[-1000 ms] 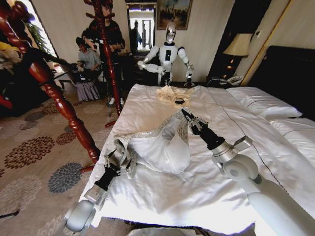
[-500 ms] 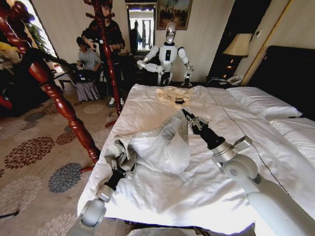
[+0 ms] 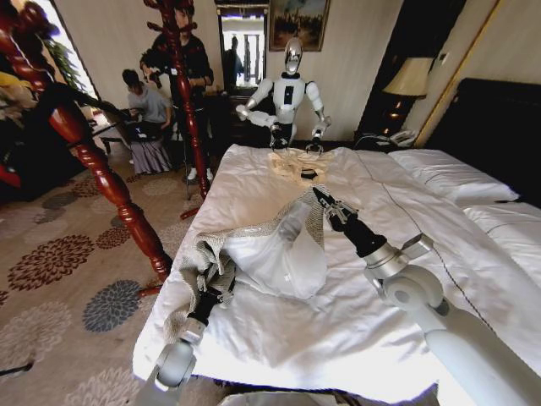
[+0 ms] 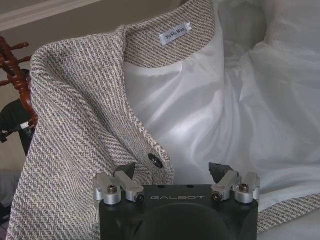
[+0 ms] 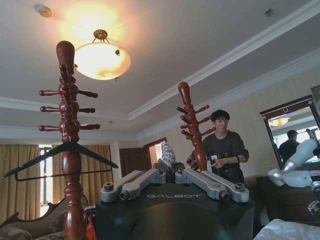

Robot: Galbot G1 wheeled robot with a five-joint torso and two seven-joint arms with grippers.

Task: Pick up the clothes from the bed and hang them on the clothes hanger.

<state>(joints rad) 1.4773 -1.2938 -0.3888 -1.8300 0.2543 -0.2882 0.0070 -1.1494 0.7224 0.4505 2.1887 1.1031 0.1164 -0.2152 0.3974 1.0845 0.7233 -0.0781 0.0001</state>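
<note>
The grey-beige woven tweed jacket [image 3: 254, 245] lies opened out on the wide white-duveted bed [image 3: 279, 330], near the foot-side edge, its pale lining facing up. The right tool [image 3: 319, 197] sits at the jacket's upper edge, up by the collar, its fingers pinched together on a fold of the tweed, which rises off the duvet there; from its own wrist camera a tuft of the grey weave [image 5: 168, 155] shows clamped between the closed fingertips. The left tool [image 3: 210, 294] is low at the near corner of the bed, right against the jacket's front edge. Its wrist camera looks straight at the tweed [image 4: 75, 125], with one small dark button [image 4: 155, 160] just beyond the spread fingertips [image 4: 125, 170], fingers apart and holding nothing; the collar with its white label [image 4: 174, 36] lies farther off. The slim black curved hanger [image 5: 60, 155] hangs on a turned red-brown wooden coat stand [image 5: 70, 130], right beside the bed. A smaller cream-coloured garment [image 3: 297, 162] lies at the far end of the duvet.
</note>
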